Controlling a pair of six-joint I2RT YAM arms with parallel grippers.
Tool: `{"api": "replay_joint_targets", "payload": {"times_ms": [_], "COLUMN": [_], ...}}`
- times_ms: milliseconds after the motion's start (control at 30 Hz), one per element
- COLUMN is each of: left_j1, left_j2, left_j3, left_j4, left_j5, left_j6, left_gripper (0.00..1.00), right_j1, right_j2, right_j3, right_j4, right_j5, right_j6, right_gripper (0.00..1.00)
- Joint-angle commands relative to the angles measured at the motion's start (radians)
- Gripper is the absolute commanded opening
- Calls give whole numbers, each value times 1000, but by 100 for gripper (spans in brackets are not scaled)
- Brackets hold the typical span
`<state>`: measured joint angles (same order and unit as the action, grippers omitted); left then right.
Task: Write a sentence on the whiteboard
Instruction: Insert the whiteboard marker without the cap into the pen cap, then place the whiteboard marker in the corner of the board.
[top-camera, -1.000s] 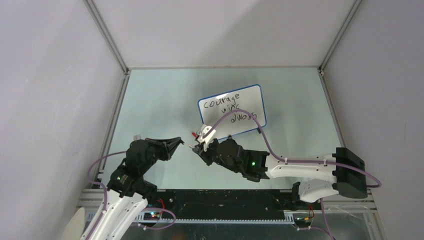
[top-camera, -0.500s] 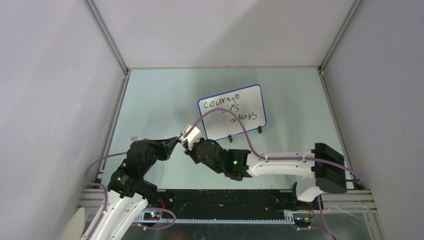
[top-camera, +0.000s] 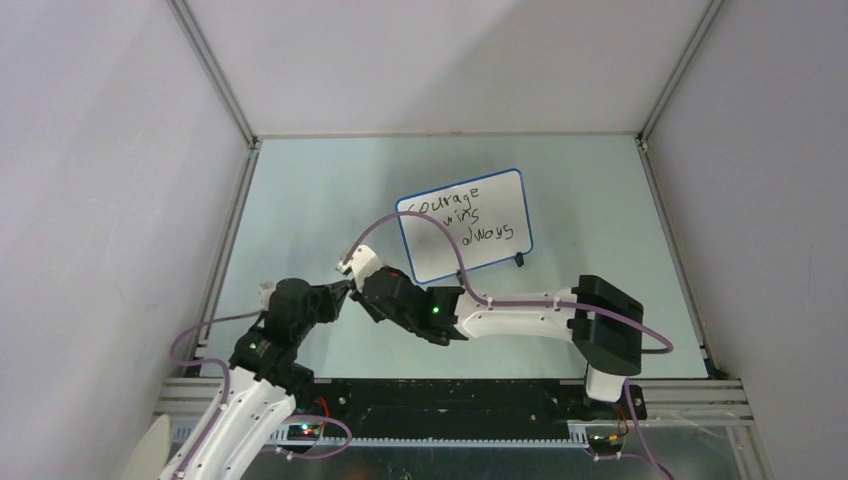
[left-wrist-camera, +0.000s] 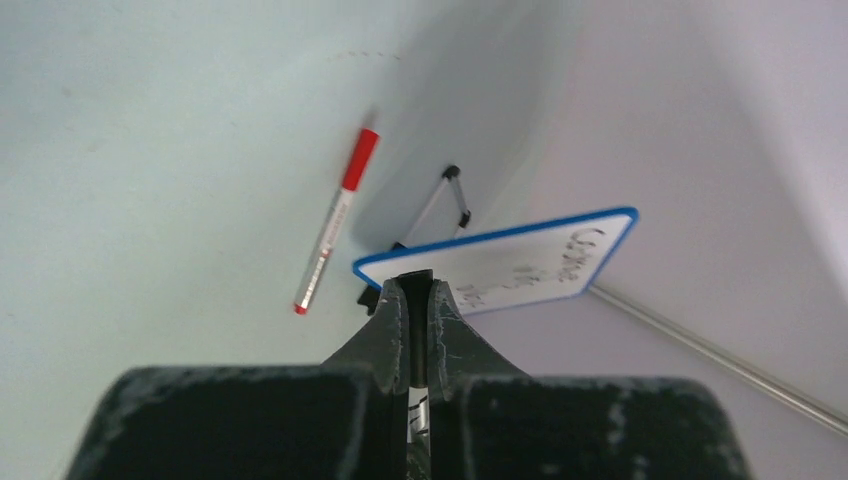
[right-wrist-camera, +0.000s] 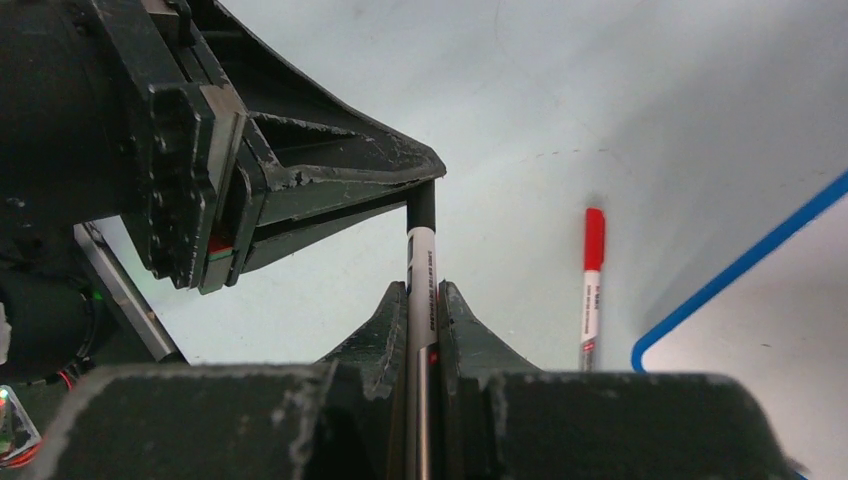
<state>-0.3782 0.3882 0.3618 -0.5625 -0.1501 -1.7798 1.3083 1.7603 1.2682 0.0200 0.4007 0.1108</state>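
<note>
The whiteboard (top-camera: 490, 222) stands at mid table on black feet, blue-rimmed. The sentence (top-camera: 462, 215) reads "courage wins always" in black. It also shows in the left wrist view (left-wrist-camera: 540, 262) and as a corner in the right wrist view (right-wrist-camera: 770, 330). My right gripper (top-camera: 360, 293) (right-wrist-camera: 423, 298) is shut on a black-and-white marker (right-wrist-camera: 421, 275). The marker's black capped end (right-wrist-camera: 421, 205) sits between the tips of my left gripper (top-camera: 343, 292) (left-wrist-camera: 416, 290), which is shut on that cap (left-wrist-camera: 416, 330). The two grippers meet tip to tip in front of the board's left side.
A red-capped marker (left-wrist-camera: 335, 222) lies on the table near the board's left foot, also seen in the right wrist view (right-wrist-camera: 591, 285). The right arm's purple cable (top-camera: 440, 235) loops across the board's left part. Walls close in on three sides.
My right arm swung left with the marker, away from the board, and brought its end to the left gripper's tips. The left gripper drew slightly nearer and stayed shut on that end.
</note>
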Motion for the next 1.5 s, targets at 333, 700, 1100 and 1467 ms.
{"api": "replay_joint_targets", "payload": {"times_ms": [333, 700, 1100, 1467], "left_j1": [-17, 154, 181, 181], "left_j2": [-19, 408, 690, 427], "left_j3": [-20, 193, 273, 218], "left_j4": [-25, -160, -32, 133], "left_j5": [-41, -253, -198, -269], "left_j6": [65, 524, 857, 1101], "left_gripper": [0, 0, 29, 99], "right_j1": [-79, -136, -315, -875], "right_j2": [77, -247, -713, -1050], "right_j3": [21, -192, -502, -710], "right_j4": [32, -32, -247, -221], "right_j5": [-102, -94, -90, -71], "right_j6": [126, 140, 132, 177], "right_gripper": [67, 92, 89, 87]}}
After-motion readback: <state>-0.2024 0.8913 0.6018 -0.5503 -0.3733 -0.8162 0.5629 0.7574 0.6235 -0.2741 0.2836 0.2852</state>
